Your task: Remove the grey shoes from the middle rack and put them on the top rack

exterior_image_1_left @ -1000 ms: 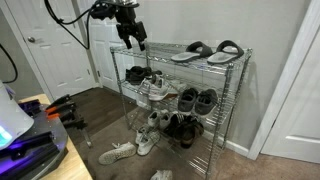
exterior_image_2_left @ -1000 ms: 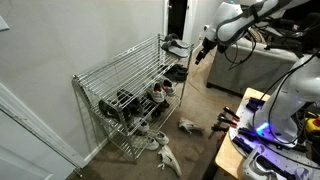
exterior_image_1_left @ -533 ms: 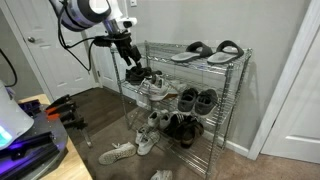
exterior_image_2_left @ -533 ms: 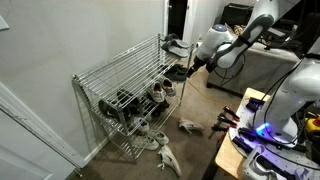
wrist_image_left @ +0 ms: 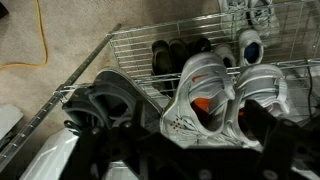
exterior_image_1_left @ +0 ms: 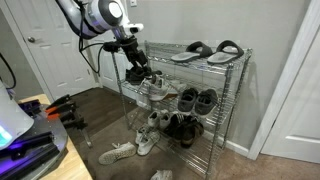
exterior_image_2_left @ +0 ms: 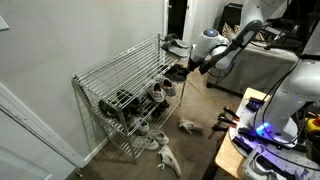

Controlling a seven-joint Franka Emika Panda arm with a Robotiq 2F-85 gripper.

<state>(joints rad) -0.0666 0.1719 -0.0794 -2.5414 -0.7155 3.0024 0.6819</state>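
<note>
The grey shoes (wrist_image_left: 205,95) lie side by side on the middle rack (wrist_image_left: 130,45), the nearer one showing an orange lining. In an exterior view they sit on the middle tier (exterior_image_1_left: 155,88), right of a pair of black shoes (exterior_image_1_left: 136,75). My gripper (exterior_image_1_left: 135,62) hangs at the left end of the middle tier; it also shows at the rack's far end (exterior_image_2_left: 190,68). In the wrist view its dark jaws stand apart at the bottom edge (wrist_image_left: 195,145), right over the nearer grey shoe and not touching it. The top rack (exterior_image_1_left: 160,47) carries slide sandals (exterior_image_1_left: 200,50).
Black shoes (wrist_image_left: 105,100) lie left of the grey pair. Dark sneakers (exterior_image_1_left: 196,98) fill the middle tier's right part. More shoes stand on the lowest tier (exterior_image_1_left: 175,125), and loose sneakers lie on the carpet (exterior_image_1_left: 118,152). A yellow cable (wrist_image_left: 40,40) runs over the floor.
My arm has come down from above the top rack's left corner to the level of the middle rack and moved in toward the shoes. The shoes have not moved.
</note>
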